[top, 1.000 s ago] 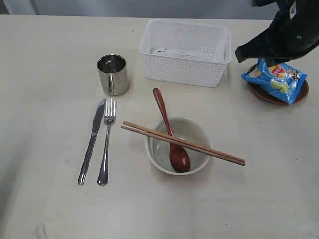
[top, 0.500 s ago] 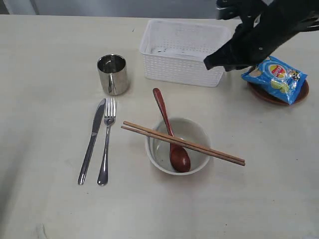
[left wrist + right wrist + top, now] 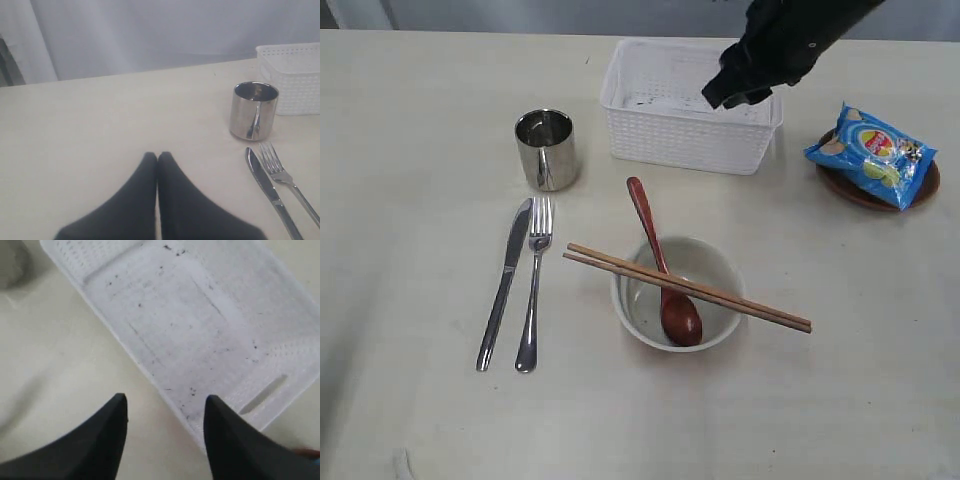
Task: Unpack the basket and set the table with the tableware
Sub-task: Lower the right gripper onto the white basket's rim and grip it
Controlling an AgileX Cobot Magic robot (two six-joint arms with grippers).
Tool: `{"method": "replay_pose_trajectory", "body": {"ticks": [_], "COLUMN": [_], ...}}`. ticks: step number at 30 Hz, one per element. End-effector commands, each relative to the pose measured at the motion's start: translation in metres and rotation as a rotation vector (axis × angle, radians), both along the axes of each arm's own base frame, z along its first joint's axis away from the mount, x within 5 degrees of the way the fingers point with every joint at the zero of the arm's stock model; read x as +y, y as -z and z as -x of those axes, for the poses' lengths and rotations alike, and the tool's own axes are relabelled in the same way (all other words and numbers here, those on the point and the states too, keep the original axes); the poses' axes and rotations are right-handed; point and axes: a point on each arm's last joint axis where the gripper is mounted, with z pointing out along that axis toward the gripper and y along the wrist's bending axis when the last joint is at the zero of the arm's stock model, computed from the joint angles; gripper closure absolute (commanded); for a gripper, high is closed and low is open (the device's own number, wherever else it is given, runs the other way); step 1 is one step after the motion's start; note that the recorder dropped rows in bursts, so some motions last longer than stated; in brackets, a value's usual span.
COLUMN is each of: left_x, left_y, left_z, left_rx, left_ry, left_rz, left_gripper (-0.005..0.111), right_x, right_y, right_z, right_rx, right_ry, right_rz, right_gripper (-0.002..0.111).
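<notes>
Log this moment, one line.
right pincer: open, above basket | left pincer: shut, empty | basket: nothing visible inside | snack bag: on plate

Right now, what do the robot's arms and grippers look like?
The left gripper has two smooth black fingers tapering to points. The right gripper has the same black wedge fingers. The right arm looks black and bulky. No cables show.

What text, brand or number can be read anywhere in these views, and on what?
None can be read.
On the blue snack bag: a red-and-yellow logo with print, too small and blurred to read.
On the basket and the steel cup: no lettering visible.
</notes>
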Motion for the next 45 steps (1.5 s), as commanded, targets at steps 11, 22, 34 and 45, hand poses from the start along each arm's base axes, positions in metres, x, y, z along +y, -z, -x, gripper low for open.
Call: {"method": "replay_pose_trajectory", "body": {"ticks": [11, 22, 34, 45], "left_x": [0.000, 0.000, 0.000, 0.000], "left_y": [0.000, 0.000, 0.000, 0.000], "left_z": [0.000, 0.000, 0.000, 0.000], "left_rx": [-0.008, -0.008, -0.008, -0.008], "left_ry": [-0.002, -0.002, -0.002, -0.002], "left_rz": [0.006, 0.006, 0.006, 0.006], "left_gripper": [0.107, 0.107, 0.107, 0.107], "right_x": [0.019, 0.022, 0.023, 0.013], "right_y": [0.030, 0.054, 0.079, 0.069], "right_z": [-0.028, -0.037, -0.066, -0.118], "right_rx": [0.017, -0.001, -0.165, -0.130], "right_ry": [-0.232, -0.267, -0.376, -0.184], "right_rz": [0.152, 0.181, 0.344, 0.334], "right_gripper": [0.062, 0.091, 0.109, 0.109]}}
